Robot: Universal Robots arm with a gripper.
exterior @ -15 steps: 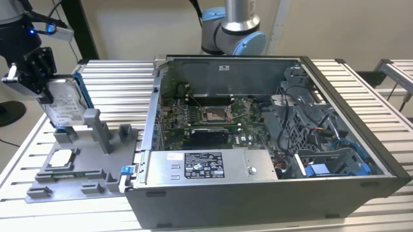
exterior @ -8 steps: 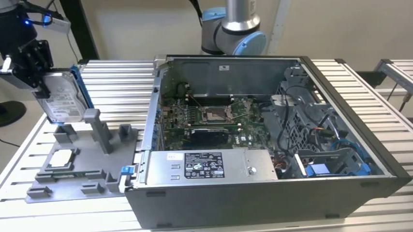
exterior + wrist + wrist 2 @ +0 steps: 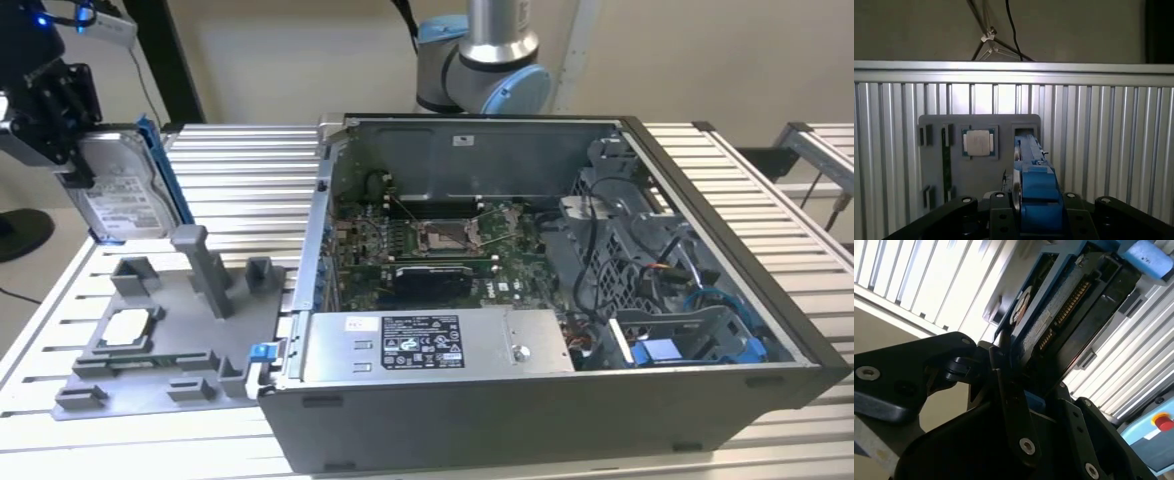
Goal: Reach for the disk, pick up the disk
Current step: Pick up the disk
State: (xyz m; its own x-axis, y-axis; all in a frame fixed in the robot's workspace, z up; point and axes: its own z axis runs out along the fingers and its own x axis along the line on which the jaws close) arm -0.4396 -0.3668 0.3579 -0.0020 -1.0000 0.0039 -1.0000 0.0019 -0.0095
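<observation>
- Silver-grey metal in a bright blue frame, the disk [image 3: 123, 190] hangs in the air at the exterior view's left, standing on edge with its white label facing the camera.
- The black hand [image 3: 70, 140] pinches the disk from both flat sides; in the second wrist view its fingers [image 3: 1009, 390] press on the near end of the disk [image 3: 1064, 305].
- In the first wrist view the disk [image 3: 1033, 182] shows edge-on, above a grey fixture [image 3: 979, 172] that carries a small white-topped chip [image 3: 979, 142].
- In the exterior view the fixture [image 3: 134, 375] lies on the slatted metal bench [image 3: 247, 160], below the disk and apart from it.
- Just beside the fixture stands an open computer case [image 3: 534, 410] with a boxy silver power supply [image 3: 427, 345] inside.
- The arm [image 3: 483, 60] rises behind the case.
</observation>
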